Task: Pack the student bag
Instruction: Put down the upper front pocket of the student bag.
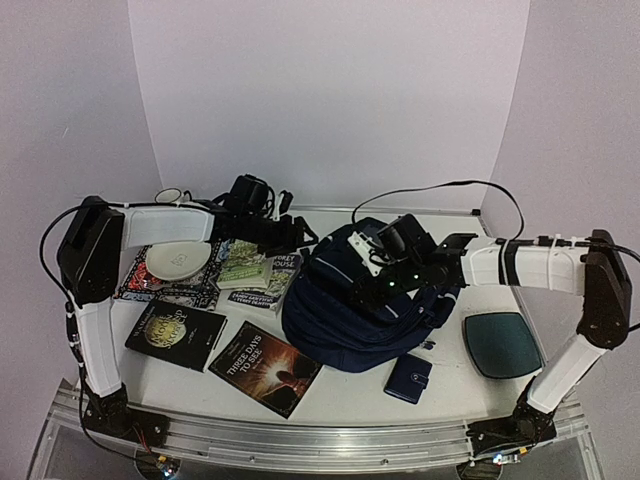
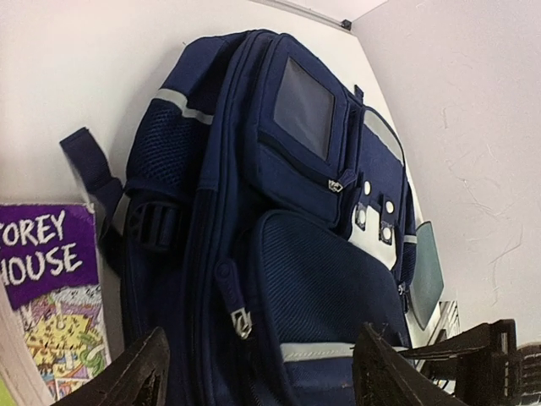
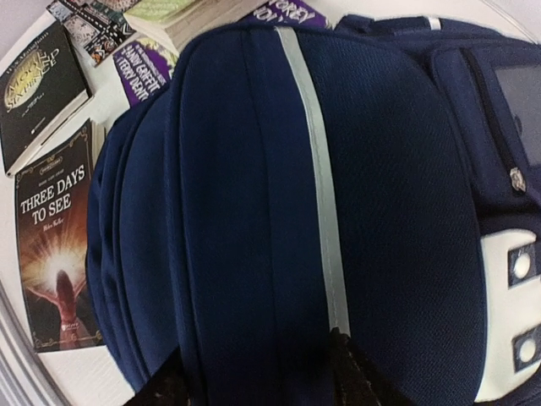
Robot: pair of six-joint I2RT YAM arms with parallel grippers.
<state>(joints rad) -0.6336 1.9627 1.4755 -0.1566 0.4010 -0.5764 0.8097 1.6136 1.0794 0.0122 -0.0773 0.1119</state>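
The student bag (image 1: 340, 320), navy with pale stripes, lies in the middle of the table. In the left wrist view the student bag (image 2: 287, 211) fills the frame, its zip pull (image 2: 241, 321) hanging between the fingers. My left gripper (image 2: 258, 381) is open, just short of the bag's side; from above, the left gripper (image 1: 298, 238) sits at the bag's far left edge. My right gripper (image 1: 373, 288) hovers low over the bag's top. In the right wrist view the right gripper (image 3: 262, 381) is open, its jaws standing astride the bag's fabric (image 3: 254, 211) beside a pale stripe (image 3: 317, 169).
Books lie left of the bag: "Three Days to See" (image 1: 265, 367), a black book (image 1: 175, 333) and a purple-covered stack (image 1: 262, 275). A white disc (image 1: 178, 260) rests on another book, with a mug (image 1: 170, 196) behind. A small navy wallet (image 1: 408, 378) and a dark teal pad (image 1: 502, 343) lie to the right.
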